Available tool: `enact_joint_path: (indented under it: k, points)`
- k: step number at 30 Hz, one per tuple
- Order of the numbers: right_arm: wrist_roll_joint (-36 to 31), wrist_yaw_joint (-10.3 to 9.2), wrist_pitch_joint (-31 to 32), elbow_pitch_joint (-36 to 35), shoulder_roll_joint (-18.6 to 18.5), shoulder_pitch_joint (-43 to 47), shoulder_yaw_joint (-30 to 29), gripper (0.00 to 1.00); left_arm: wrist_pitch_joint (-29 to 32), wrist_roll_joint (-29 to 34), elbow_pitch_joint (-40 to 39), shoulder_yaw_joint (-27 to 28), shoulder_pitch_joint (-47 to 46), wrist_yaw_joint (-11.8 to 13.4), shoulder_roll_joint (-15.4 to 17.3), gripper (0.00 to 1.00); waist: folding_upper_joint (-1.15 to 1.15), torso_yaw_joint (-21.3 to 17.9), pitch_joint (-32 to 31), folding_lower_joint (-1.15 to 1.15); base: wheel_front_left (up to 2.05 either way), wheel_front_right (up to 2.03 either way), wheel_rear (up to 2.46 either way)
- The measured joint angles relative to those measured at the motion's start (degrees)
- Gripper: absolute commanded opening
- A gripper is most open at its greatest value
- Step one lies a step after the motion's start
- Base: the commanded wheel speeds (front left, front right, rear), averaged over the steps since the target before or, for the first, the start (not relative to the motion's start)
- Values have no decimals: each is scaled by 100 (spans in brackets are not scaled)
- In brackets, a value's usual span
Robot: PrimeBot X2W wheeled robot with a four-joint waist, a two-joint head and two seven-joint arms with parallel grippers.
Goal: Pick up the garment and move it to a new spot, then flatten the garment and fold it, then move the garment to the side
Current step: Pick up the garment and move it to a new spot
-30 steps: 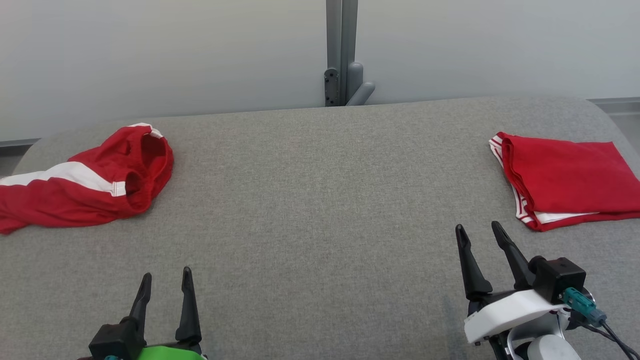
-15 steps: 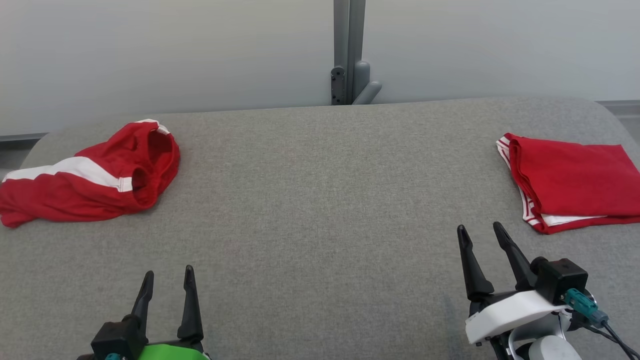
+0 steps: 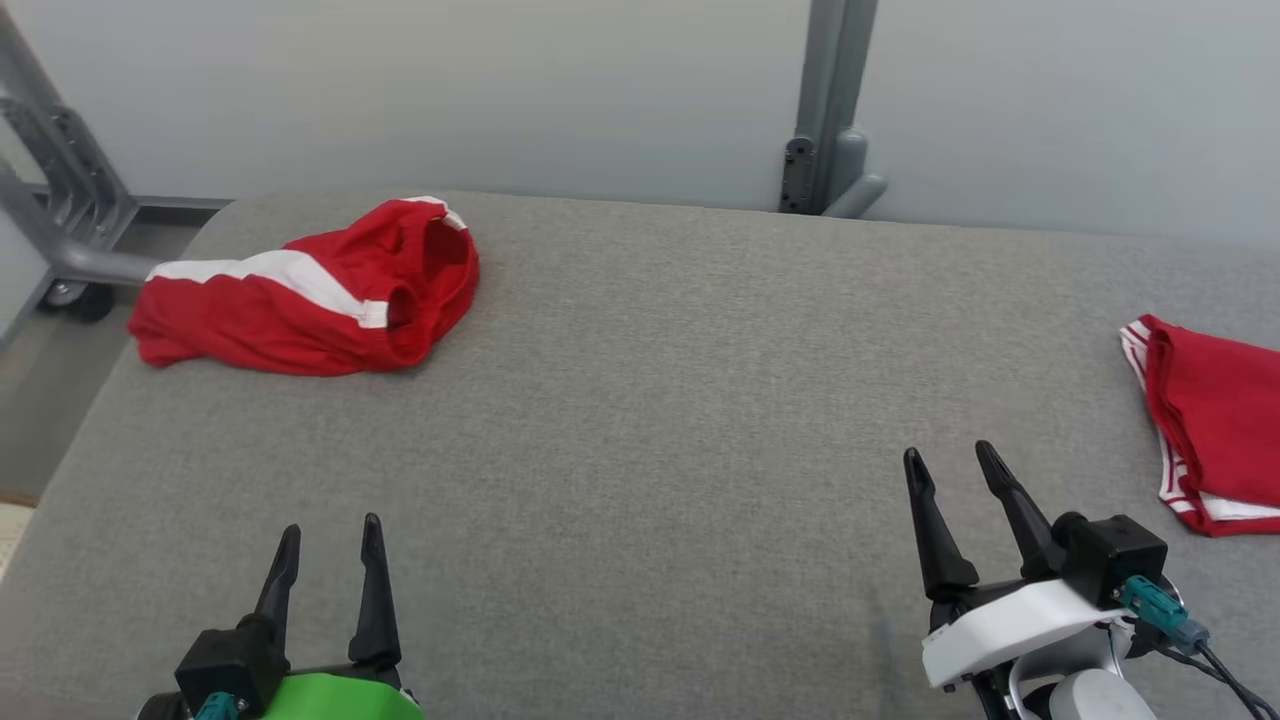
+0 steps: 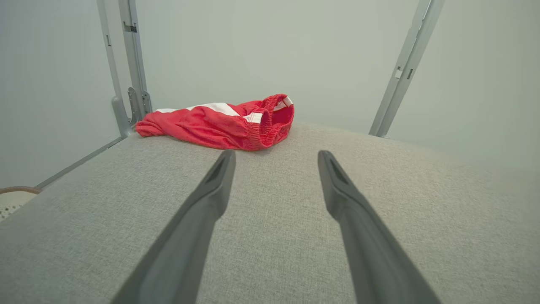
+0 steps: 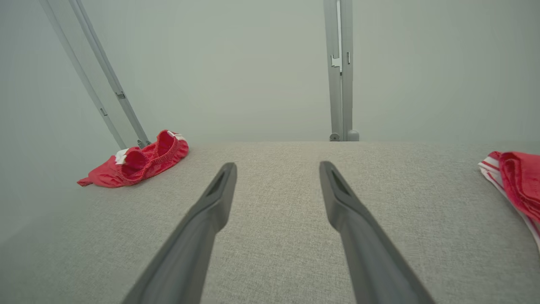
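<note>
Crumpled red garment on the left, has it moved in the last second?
No. The crumpled red garment keeps its gap to the grey post behind the table; the whole view slid right, so the camera turned left.

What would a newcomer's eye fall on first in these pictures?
The crumpled red, white-striped shorts lie at the far left of the grey fabric table. A folded red garment sits at its right edge. The left hand and right hand hover open in front.

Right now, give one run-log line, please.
crumpled red-and-white fabric shorts: far left, untouched | left end effector: open, empty | right end effector: open, empty
</note>
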Motion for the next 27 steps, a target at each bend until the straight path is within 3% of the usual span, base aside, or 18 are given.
enact_joint_path:
  k: [15, 20, 27]
  points:
    - [47, 0, -45, 107, 5, -113, 144, 100, -8, 43, -87, 166, 111, -4, 43, 100, 0, 1694, 10, 0, 0, 0, 0]
    - [29, 0, -44, 136, 11, -252, 186, 100, -8, 15, -187, 172, 143, 21, 34, 100, 0, 1975, 98, 0, 0, 0, 0]
    - [-34, 0, -37, 118, 9, -257, 76, 100, -8, -10, -193, 123, 140, 31, 18, 100, 0, 2050, 265, 0, 0, 0, 0]
